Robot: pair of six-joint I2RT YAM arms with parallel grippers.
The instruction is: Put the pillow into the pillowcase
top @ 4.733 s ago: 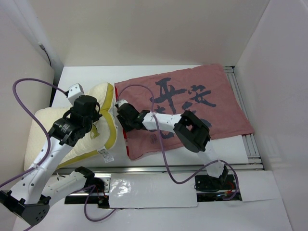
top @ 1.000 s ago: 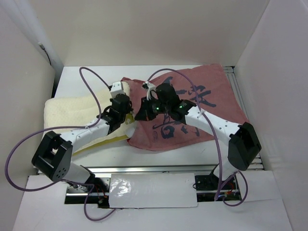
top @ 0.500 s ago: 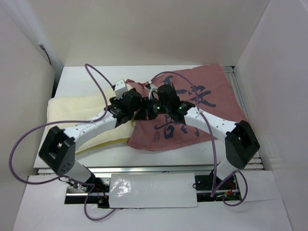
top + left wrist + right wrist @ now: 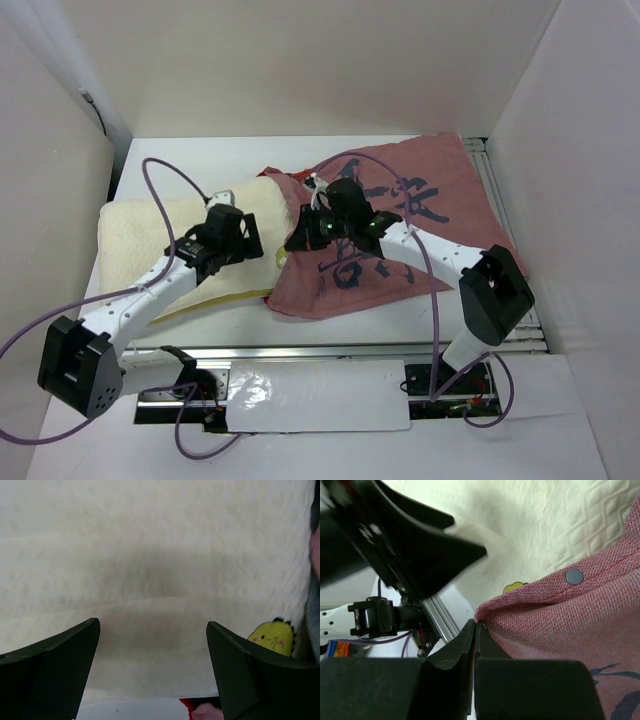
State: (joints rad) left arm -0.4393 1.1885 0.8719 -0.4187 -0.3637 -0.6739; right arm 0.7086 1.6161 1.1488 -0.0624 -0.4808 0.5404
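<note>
Two arms reach out from the near edge of the bench and meet around its middle. On the left, the pillow lies flat, its long side running left to right. On the right, the pillowcase is spread with its dull pink lettered face up, stretching to the far right corner.

The left pincer hovers over the pillow's right part, fingers spread wide and grasping nothing. Its wrist view shows only cream plush between them, with the yellow logo off to one side. The right pincer is clenched on the hem of the pillowcase near a snap button, holding that edge raised over the pillow's end.

The step in hand looks like feeding the pillow into the mouth. Its right end sits at the opening, perhaps just under the hem, while most of it lies outside to the left.

The next move probably calls for the left pincer to take a fresh hold farther left on the pillow. It would then push rightward while the right keeps the mouth lifted. The plush is thick, so the hem may catch on it.
</note>
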